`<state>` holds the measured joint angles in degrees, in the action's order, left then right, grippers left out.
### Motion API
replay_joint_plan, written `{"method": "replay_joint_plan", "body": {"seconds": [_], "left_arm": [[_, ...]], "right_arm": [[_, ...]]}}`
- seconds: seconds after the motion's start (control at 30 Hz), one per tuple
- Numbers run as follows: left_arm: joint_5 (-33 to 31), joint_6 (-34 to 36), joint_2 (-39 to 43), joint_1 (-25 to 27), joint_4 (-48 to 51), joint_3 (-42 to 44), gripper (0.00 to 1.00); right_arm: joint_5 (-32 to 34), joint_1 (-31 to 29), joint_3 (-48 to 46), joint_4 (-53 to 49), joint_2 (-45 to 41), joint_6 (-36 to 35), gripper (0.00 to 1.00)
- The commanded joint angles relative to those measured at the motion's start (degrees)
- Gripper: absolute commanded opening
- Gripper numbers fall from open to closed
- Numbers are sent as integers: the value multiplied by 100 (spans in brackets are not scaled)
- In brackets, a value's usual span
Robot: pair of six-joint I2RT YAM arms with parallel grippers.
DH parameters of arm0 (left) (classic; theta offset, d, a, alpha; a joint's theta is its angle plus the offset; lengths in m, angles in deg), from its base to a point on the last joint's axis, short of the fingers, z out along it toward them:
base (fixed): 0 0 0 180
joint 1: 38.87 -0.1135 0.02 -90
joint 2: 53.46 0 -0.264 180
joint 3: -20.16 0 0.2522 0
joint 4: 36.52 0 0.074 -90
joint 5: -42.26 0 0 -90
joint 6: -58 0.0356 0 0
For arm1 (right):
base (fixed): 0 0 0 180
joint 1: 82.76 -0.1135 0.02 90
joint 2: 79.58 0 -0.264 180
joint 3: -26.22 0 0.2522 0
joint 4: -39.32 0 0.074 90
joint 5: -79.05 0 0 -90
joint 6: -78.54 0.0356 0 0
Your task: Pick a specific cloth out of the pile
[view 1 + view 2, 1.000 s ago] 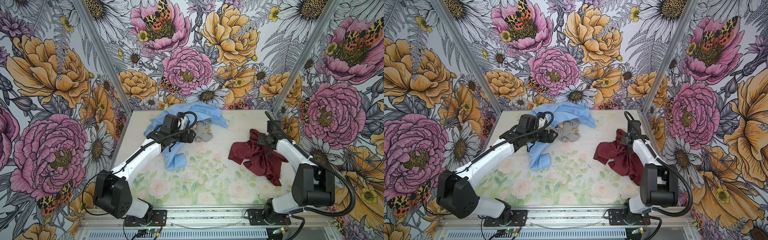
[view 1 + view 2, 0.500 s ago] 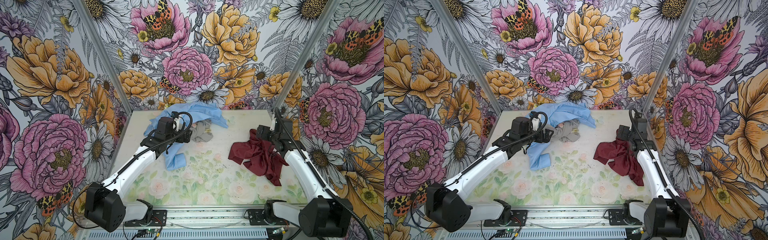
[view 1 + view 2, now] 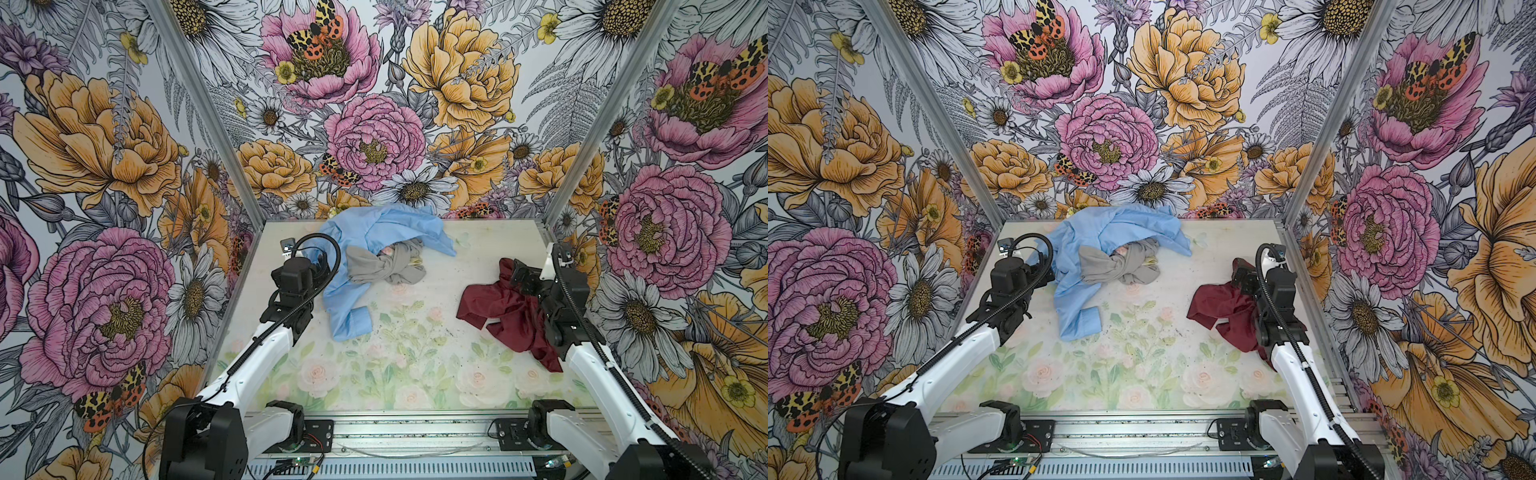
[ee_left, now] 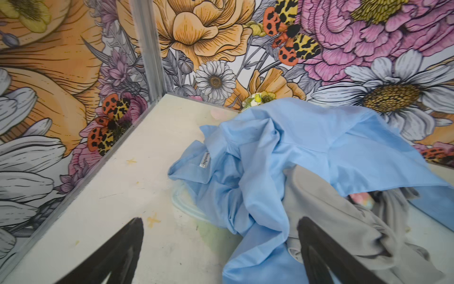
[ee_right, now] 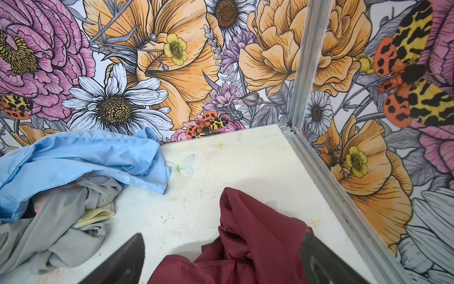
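On the table [image 3: 395, 374], take the pile [image 3: 353, 291] as reference: light blue cloth [image 3: 386, 228] tangled with a knotted grey cloth [image 3: 382, 266]. The maroon cloth [image 3: 498, 309] lies crumpled well apart, right of the pile; extraction appears complete. Within the last second the right gripper [image 5: 223, 233] spread its jaws and let go. The left gripper [image 4: 221, 219], jaws spread and empty, withdrew from the pile. The right wrist view shows the maroon cloth lying on the table beyond the spread jaws; both top views show it too.
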<state>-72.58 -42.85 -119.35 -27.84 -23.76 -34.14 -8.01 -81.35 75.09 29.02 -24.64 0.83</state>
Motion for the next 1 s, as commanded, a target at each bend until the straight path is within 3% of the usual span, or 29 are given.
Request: {"method": "replay_joint_plan", "body": {"seconds": [0.0, 0.23, 0.37, 0.57, 0.97], "left_arm": [[-591, 393, -203, -107, -638, 59, 99], [-692, 707, -247, -221, -1340, 448, 99], [-190, 839, -437, -385, -1971, 677, 99], [566, 1020, -951, -533, -2159, 694, 99], [1245, 1094, -1540, -980, -3720, 1393, 99]], "right_arm": [[161, -18, -187, 965, 61, -130, 99], [341, -18, -772, 1660, -48, -328, 100], [473, -9, -1128, 2145, -7, -325, 100], [572, -1, -1400, 2616, 194, -350, 100], [644, 4, -1480, 3049, 793, -441, 99]]}}
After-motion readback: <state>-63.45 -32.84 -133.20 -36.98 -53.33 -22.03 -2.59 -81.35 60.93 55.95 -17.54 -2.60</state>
